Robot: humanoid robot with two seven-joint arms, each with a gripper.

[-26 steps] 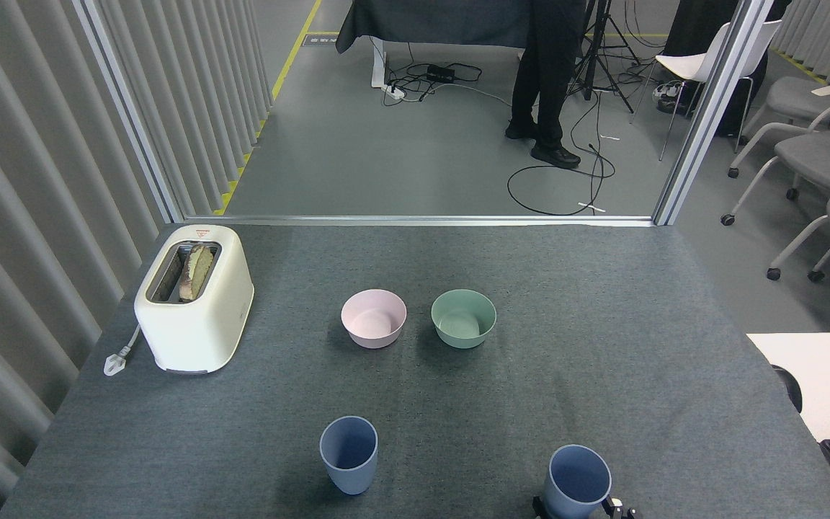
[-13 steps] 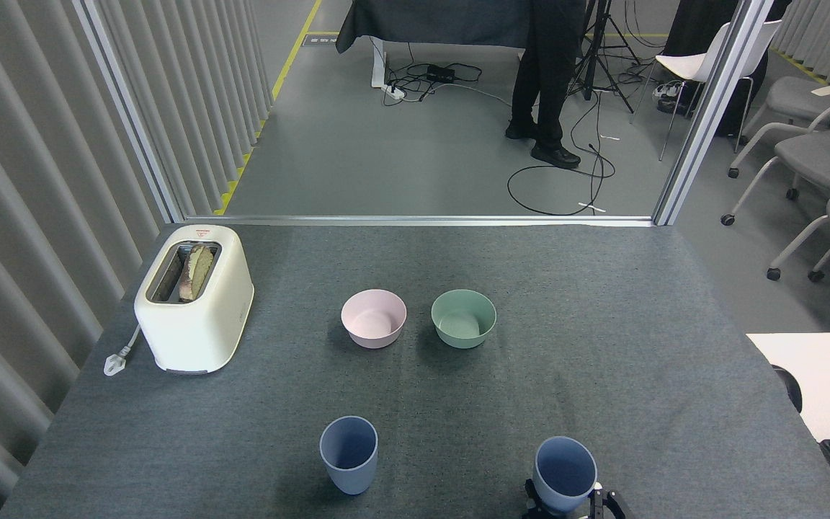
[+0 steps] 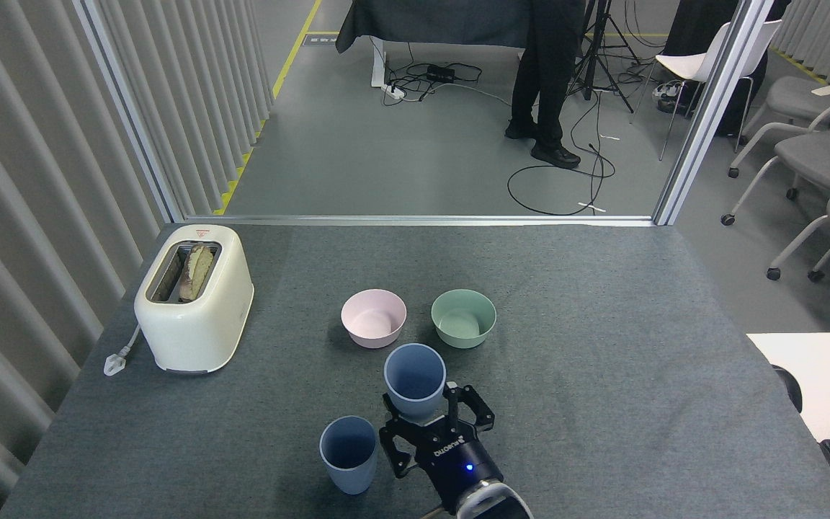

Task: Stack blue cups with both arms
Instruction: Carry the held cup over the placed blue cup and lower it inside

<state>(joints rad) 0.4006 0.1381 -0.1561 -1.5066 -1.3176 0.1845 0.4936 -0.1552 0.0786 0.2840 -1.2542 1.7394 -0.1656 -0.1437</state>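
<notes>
1. Grey felt-like table cover (image 3: 602, 346) fills the lower half of the head view; grey room floor beyond, slatted panels at left.
2. Right gripper (image 3: 435, 425): black, white lettering, small blue light, entering from the bottom edge. Its fingers are closed around the carried blue cup (image 3: 415, 380), held upright with mouth open and nothing visible inside.
3. Change noted: a second ago this cup sat at the lower right edge of the table with the gripper at its base; it has now travelled left and up, to a spot just beside and behind the standing blue cup (image 3: 348, 454). Judgement: the carry phase is mostly done; alignment over the standing cup and lowering remain.
4. Standing blue cup: upright on the cover near the bottom centre, unmoved, interior apparently empty. No arm grips it.
5. Left gripper: not in view; jaw state cannot be reported.
6. Pink bowl (image 3: 374, 318) and green bowl (image 3: 463, 318): side by side, just beyond the carried cup, both empty, unmoved.
7. Cream toaster (image 3: 194, 297): far left, a slice of bread (image 3: 197, 271) standing in its slot, plug lying on the cover.
8. Far field: a person's dark legs (image 3: 541, 79), floor cables, grey chairs at right.
</notes>
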